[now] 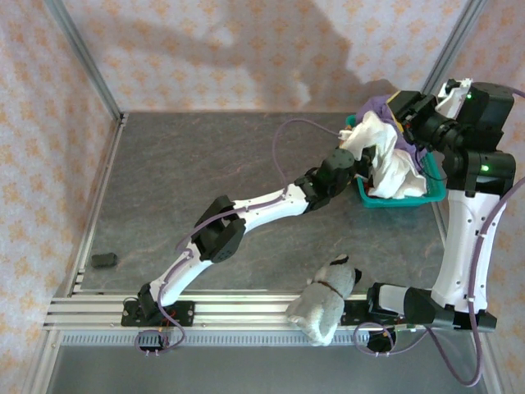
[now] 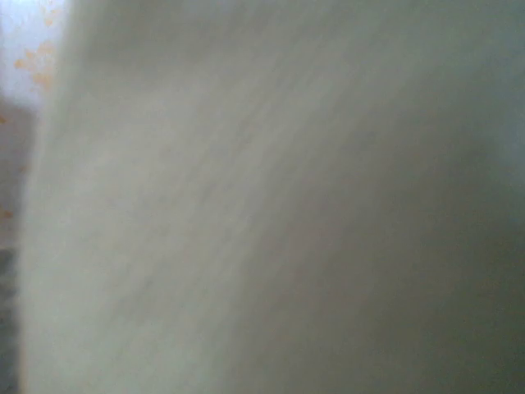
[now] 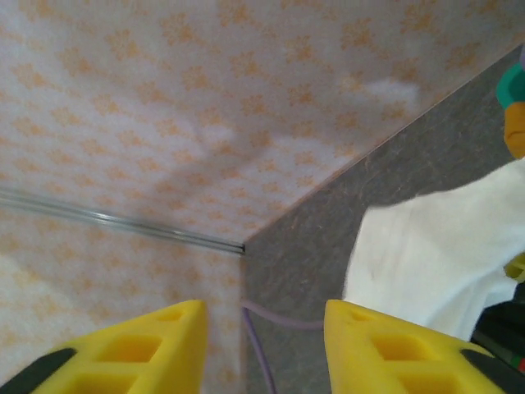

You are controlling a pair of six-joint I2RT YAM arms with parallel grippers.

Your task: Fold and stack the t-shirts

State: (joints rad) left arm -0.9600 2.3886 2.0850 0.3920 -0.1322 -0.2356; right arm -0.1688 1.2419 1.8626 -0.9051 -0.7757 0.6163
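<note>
Left tool [image 1: 359, 156] pressed into cream-white t-shirt [image 1: 394, 172] at teal basket [image 1: 399, 202] (can't tell if it's clamped); right tool [image 3: 262, 318] spread, facing wall [image 3: 205, 123].

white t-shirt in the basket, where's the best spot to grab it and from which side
Probably the raised, bunched fold of the white t-shirt at the far left corner of the teal basket. Come from above on the open-table side: there the cloth stands proud of the rim, while the purple shirt crowds the far side.
</note>
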